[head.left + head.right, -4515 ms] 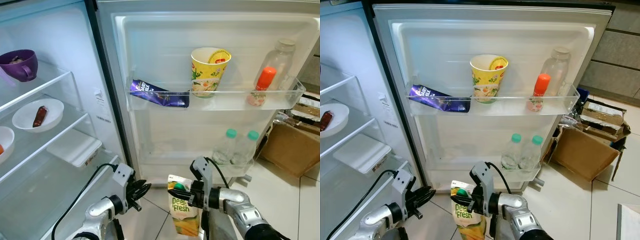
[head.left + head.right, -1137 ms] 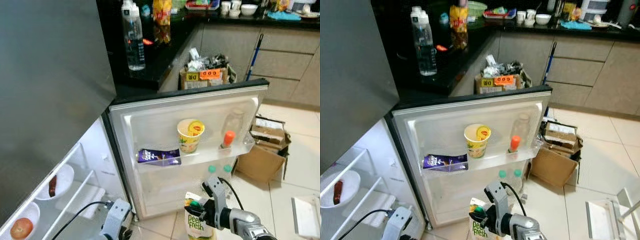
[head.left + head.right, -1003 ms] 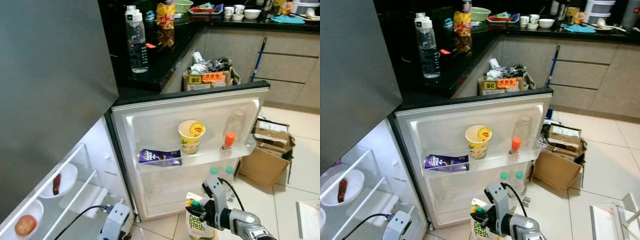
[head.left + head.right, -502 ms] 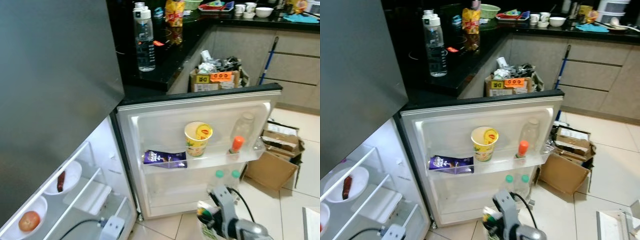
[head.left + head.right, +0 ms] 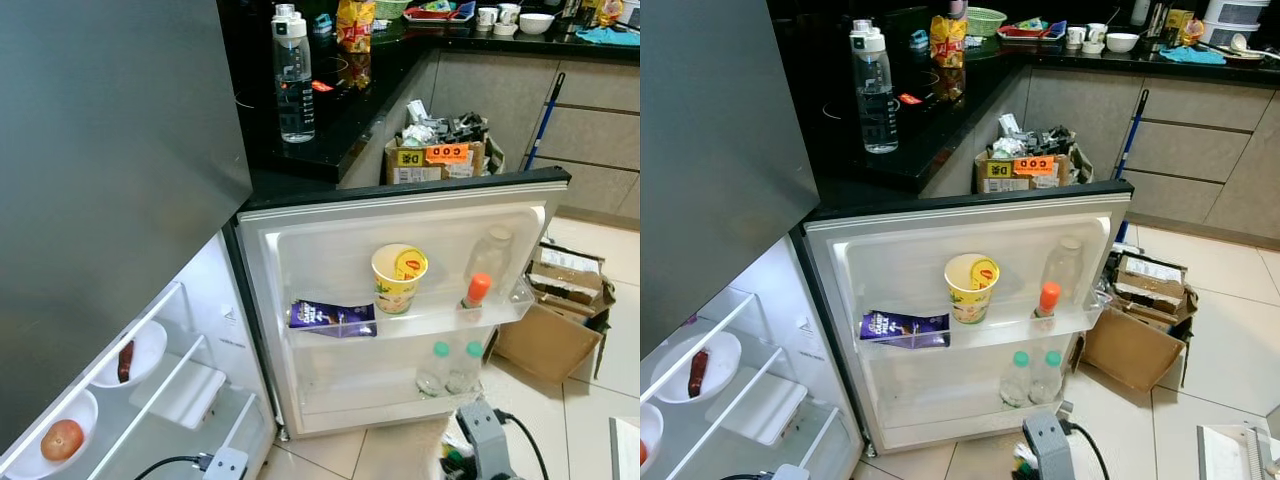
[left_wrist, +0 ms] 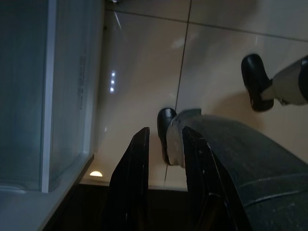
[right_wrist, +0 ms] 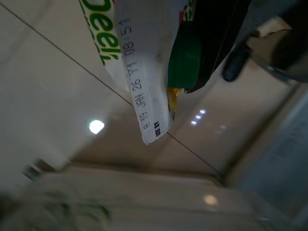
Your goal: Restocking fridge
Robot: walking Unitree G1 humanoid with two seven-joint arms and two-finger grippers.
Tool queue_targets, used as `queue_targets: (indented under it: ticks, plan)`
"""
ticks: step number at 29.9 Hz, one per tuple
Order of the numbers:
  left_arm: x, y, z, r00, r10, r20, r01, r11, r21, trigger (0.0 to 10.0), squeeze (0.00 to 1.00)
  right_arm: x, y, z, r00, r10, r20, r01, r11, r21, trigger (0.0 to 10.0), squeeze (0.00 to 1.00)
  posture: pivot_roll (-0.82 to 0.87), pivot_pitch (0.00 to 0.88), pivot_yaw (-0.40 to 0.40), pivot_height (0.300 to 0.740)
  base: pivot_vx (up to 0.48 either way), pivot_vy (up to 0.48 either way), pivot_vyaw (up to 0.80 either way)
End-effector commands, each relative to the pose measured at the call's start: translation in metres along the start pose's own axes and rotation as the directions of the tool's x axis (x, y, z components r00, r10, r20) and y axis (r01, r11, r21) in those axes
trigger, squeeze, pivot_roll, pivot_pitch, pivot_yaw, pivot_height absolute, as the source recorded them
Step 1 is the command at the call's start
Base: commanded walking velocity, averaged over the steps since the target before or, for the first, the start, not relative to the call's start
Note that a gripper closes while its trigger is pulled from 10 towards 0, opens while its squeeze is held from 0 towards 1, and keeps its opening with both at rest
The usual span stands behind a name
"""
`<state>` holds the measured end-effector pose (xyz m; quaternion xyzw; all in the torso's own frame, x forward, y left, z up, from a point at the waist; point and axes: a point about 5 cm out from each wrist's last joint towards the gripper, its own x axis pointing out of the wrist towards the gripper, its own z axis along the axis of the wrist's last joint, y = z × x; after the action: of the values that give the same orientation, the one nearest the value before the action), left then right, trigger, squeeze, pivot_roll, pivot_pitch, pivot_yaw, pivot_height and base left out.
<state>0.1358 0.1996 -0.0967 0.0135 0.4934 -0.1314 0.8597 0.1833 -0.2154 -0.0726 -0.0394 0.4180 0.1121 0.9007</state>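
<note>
Fridge door (image 5: 330, 240) open; juice carton (image 7: 139, 57) gripped in right claw (image 7: 207, 57), not yet shelved; left claw (image 6: 161, 159) narrow, empty, idle

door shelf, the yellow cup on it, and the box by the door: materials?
Door shelf: clear glossy plastic, since the items behind its rail show through.
Cup: looks like printed paper or thin plastic, matte; hard to tell which.
Box: brown corrugated cardboard, dull, with open flaps.
</note>
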Motion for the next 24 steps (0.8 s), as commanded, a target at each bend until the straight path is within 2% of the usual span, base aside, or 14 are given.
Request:
queue_targets:
  ticks: [1, 2, 3, 5, 11, 12, 15, 17, 19, 21, 23, 24]
  plan:
    - [0.003, 0.000, 0.019, 0.996, 0.011, 0.084, -0.009, 1.000, -0.018, 10.0, 0.00, -0.002, -0.005, -0.004, 0.998, -0.054, -0.010, 0.055, 0.998, 0.032, 10.0, 0.00, -0.06, 0.000, -0.028, 0.740, 0.000, 0.000, 0.00]
    - [0.005, 0.000, 0.030, 0.992, 0.008, 0.122, -0.005, 1.000, -0.021, 10.0, 0.00, -0.003, -0.008, -0.005, 0.997, -0.077, -0.015, 0.078, 0.996, 0.046, 10.0, 0.00, -0.06, 0.000, -0.027, 0.740, 0.000, 0.000, 0.00]
    - [0.005, 0.000, 0.030, 0.992, 0.008, 0.122, -0.005, 1.000, -0.021, 10.0, 0.00, -0.003, -0.008, -0.005, 0.997, -0.077, -0.015, 0.078, 0.996, 0.046, 10.0, 0.00, -0.06, 0.000, -0.027, 0.740, 0.000, 0.000, 0.00]
    - [0.008, -0.001, 0.051, 0.983, -0.008, 0.182, 0.007, 1.000, 0.005, 10.0, 0.00, -0.005, -0.011, -0.010, 0.993, -0.109, -0.031, 0.111, 0.992, 0.054, 10.0, 0.00, -0.06, 0.000, -0.024, 0.740, 0.000, 0.000, 0.00]
    - [0.009, -0.003, 0.066, 0.974, -0.029, 0.225, 0.023, 0.999, 0.028, 10.0, 0.00, -0.005, -0.012, -0.009, 0.992, -0.122, -0.019, 0.123, 0.991, 0.055, 10.0, 0.00, -0.07, 0.000, -0.021, 0.740, 0.000, 0.000, 0.00]
    - [0.010, -0.004, 0.075, 0.966, -0.038, 0.256, 0.033, 0.999, 0.027, 10.0, 0.00, -0.004, -0.014, 0.000, 0.991, -0.130, 0.021, 0.128, 0.988, 0.083, 10.0, 0.00, -0.07, 0.000, -0.021, 0.740, 0.000, 0.000, 0.00]
    - [0.010, -0.004, 0.082, 0.958, -0.048, 0.282, 0.042, 0.999, 0.028, 10.0, 0.00, -0.003, -0.017, 0.009, 0.989, -0.136, 0.064, 0.128, 0.986, 0.109, 10.0, 0.00, -0.07, 0.000, -0.021, 0.740, 0.000, 0.000, 0.00]
    - [0.009, -0.005, 0.098, 0.938, -0.077, 0.337, 0.070, 0.997, 0.032, 10.0, 0.00, 0.001, -0.018, 0.035, 0.979, -0.108, 0.173, 0.085, 0.988, 0.131, 10.0, 0.00, -0.07, 0.000, -0.022, 0.740, 0.000, 0.000, 0.00]
    - [0.008, -0.006, 0.109, 0.918, -0.113, 0.379, 0.103, 0.994, 0.045, 10.0, 0.00, 0.003, -0.015, 0.060, 0.959, -0.031, 0.281, 0.001, 0.994, 0.105, 10.0, 0.00, -0.07, 0.000, -0.022, 0.740, 0.000, 0.000, 0.00]
    - [0.007, -0.006, 0.112, 0.913, -0.124, 0.390, 0.113, 0.992, 0.050, 10.0, 0.00, 0.003, -0.014, 0.066, 0.951, -0.006, 0.309, -0.024, 0.995, 0.093, 10.0, 0.00, -0.07, 0.000, -0.022, 0.740, 0.000, 0.000, 0.00]
    - [0.006, -0.006, 0.119, 0.898, -0.151, 0.413, 0.135, 0.988, 0.069, 10.0, 0.00, 0.004, -0.009, 0.087, 0.917, 0.092, 0.388, -0.117, 0.992, 0.041, 10.0, 0.00, -0.07, 0.000, -0.022, 0.740, 0.000, 0.000, 0.00]
    - [0.006, -0.006, 0.119, 0.898, -0.151, 0.413, 0.135, 0.988, 0.069, 10.0, 0.00, 0.004, -0.009, 0.087, 0.917, 0.092, 0.388, -0.117, 0.992, 0.041, 10.0, 0.00, -0.07, 0.000, -0.022, 0.740, 0.000, 0.000, 0.00]
